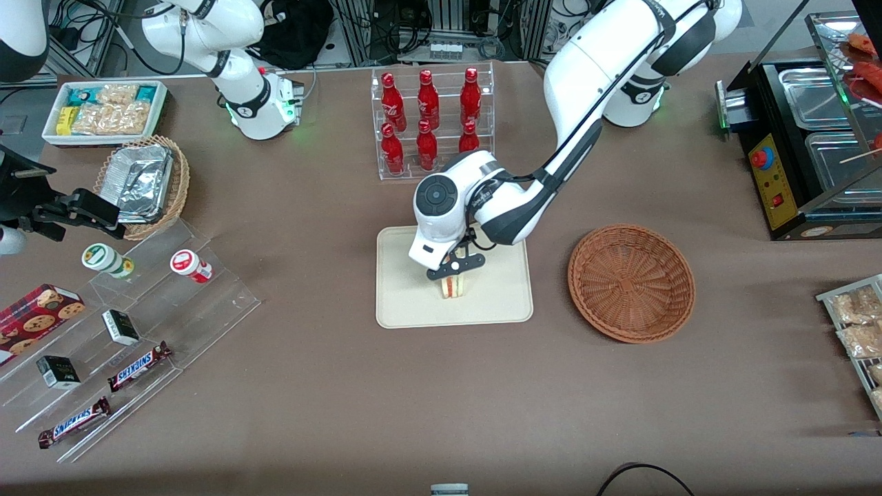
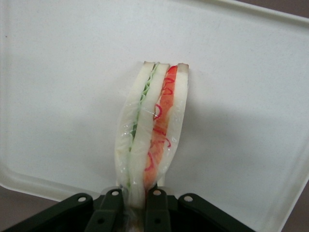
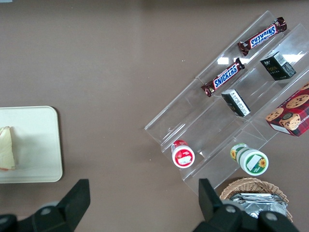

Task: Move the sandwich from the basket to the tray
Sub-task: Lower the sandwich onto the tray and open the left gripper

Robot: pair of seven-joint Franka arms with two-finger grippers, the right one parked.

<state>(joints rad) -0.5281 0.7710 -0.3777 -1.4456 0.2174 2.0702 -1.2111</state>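
Nearby, gripper [image 1: 454, 273] over tray [image 1: 406, 303], basket [image 1: 631, 282]

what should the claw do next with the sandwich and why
Probably open and lift away. The claw is shut on the sandwich, which stands on edge on the tray, apparently touching it. The basket is already empty, so only the release seems left.
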